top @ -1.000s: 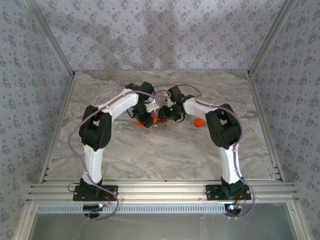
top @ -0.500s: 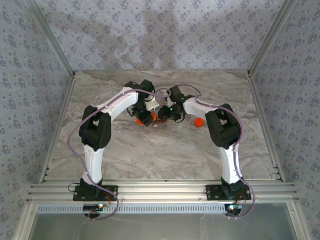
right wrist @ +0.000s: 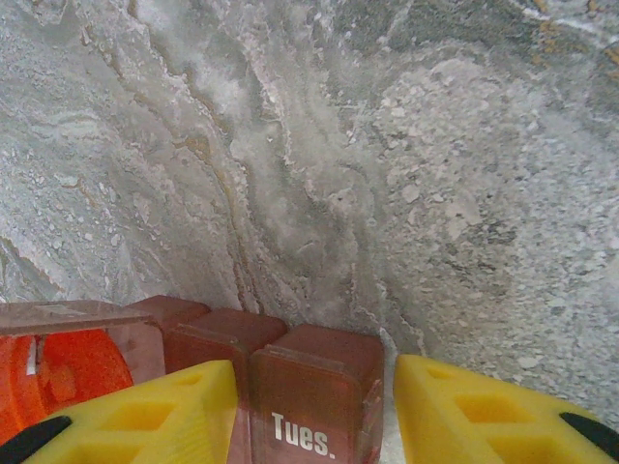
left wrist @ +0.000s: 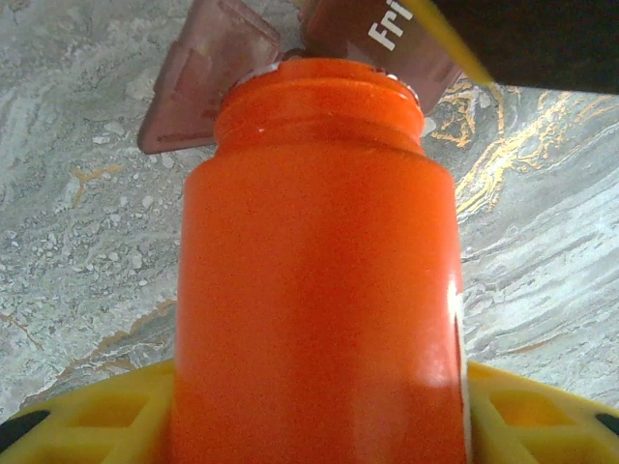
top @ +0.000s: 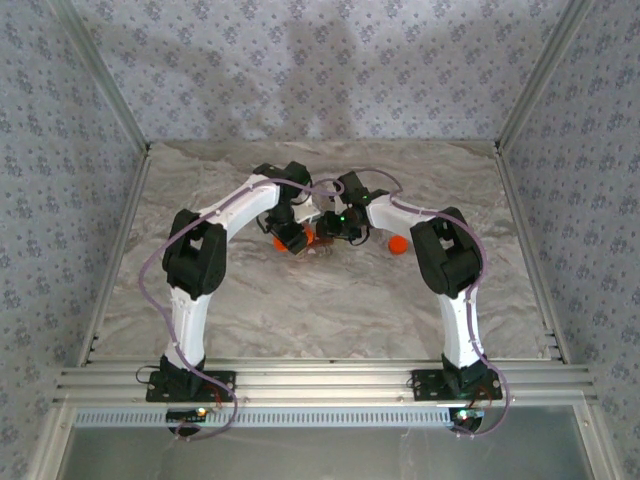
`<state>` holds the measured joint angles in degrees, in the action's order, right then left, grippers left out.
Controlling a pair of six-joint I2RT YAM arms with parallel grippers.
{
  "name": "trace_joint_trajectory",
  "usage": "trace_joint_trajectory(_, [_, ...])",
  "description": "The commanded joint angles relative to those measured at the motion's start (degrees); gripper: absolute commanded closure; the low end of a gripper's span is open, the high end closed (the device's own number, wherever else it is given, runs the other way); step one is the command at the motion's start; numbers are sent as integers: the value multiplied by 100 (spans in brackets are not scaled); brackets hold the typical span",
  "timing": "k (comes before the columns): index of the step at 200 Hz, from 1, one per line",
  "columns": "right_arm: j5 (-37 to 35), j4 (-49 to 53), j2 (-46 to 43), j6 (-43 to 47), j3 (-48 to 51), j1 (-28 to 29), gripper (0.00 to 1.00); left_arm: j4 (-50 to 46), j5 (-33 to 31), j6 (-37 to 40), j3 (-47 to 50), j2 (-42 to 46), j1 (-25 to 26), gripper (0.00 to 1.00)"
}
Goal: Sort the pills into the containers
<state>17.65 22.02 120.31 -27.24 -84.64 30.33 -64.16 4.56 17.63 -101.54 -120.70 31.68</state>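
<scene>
Presently, on the grey marbled table (top: 330,300), the left gripper (left wrist: 314,391) is clamped on the open bright orange cylindrical plastic bottle (left wrist: 319,242). Its mouth is tipped at the dark reddish-brown translucent compartment strip (right wrist: 227,333), which the right gripper (right wrist: 314,387) grips at mid-table. Judged the pouring step; the next move calls for a gentle tilt. Pills not discernible, possibly inside the bottle.

table (top: 250,310): arms' bases at near edge, wrists meeting mid-table toward the far side | bottle (left wrist: 314,271): between left gripper (top: 292,240) fingers, mouth just beside containers (right wrist: 309,387) | containers: right of bottle, one end between right gripper (right wrist: 314,411) fingers | cap (top: 398,244): on table, right of right gripper, apart from it
</scene>
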Motion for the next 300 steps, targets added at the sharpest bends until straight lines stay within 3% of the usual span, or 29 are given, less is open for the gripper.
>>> trace_joint_trajectory(1, [-77,287,247,25,-26,66,51,-227,-116,118,-146,-67,48,100])
trace_joint_trajectory(127, [-86,291,256,18,-26,74,51,-244,-699,241,-216,-56,242,100])
trace_joint_trajectory(300, [-86,365,282,53,-70,78,52,-185,-605,294,-111,-58,304,100])
